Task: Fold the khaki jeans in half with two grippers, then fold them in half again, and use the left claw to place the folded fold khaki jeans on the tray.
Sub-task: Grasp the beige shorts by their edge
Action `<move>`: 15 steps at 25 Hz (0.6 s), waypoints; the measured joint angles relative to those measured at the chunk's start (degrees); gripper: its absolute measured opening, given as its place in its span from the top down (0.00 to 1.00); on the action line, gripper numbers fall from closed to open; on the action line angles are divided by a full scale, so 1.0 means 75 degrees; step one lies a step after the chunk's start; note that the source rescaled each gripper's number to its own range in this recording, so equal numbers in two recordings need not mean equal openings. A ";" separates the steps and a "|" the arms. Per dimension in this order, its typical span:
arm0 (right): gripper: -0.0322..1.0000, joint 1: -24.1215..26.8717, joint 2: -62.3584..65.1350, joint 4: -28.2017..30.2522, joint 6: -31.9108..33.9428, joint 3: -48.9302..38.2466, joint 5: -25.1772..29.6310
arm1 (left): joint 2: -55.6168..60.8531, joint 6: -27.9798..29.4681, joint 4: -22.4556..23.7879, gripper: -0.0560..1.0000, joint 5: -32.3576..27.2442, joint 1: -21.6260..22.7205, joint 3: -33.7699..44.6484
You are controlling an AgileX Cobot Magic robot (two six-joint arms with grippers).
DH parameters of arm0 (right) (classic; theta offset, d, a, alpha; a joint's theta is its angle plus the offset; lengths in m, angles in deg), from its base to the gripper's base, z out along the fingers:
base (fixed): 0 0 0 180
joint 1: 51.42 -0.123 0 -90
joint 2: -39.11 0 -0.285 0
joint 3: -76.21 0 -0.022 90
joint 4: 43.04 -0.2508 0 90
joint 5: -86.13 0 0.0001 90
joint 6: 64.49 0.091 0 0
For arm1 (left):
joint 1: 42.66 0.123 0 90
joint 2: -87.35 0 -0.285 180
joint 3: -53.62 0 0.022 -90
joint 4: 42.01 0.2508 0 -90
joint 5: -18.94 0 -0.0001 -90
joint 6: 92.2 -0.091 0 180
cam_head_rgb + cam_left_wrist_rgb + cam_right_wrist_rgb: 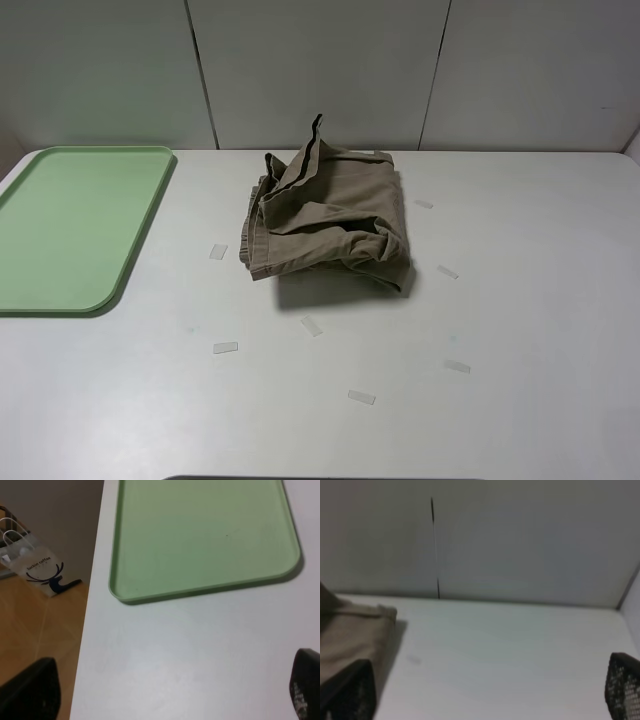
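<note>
We see khaki jeans [328, 215] in crumpled heap on white table [520, 300], about middle, toward far side. Pale green tray [70, 225] well apart, at left edge of table. Left gripper [167, 690] over table near tray corner, fingers spread wide. Right gripper [485, 687] also spread wide, jeans edge near one finger.

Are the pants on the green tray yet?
No, the khaki jeans lie in a crumpled heap on the white table, apart from the tray.
</note>
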 joint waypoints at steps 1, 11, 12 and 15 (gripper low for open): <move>0.00 0.0000 0.0338 0.0000 0.0000 -0.0106 0.0003 | 0.0000 0.0000 0.0000 0.08 0.0000 0.0000 0.0000; 0.00 0.0000 0.2645 -0.0569 0.0025 -0.0430 0.1079 | 0.0000 0.0000 0.0000 0.08 0.0000 0.0000 0.0000; 0.00 0.0000 0.2799 -0.0569 0.0025 -0.0438 0.1163 | 0.0000 0.0000 0.0000 0.08 0.0000 0.0000 0.0000; 0.00 0.0000 0.3294 -0.0533 0.0025 -0.0545 0.1358 | 0.0000 0.0000 0.0000 0.08 0.0000 0.0000 0.0000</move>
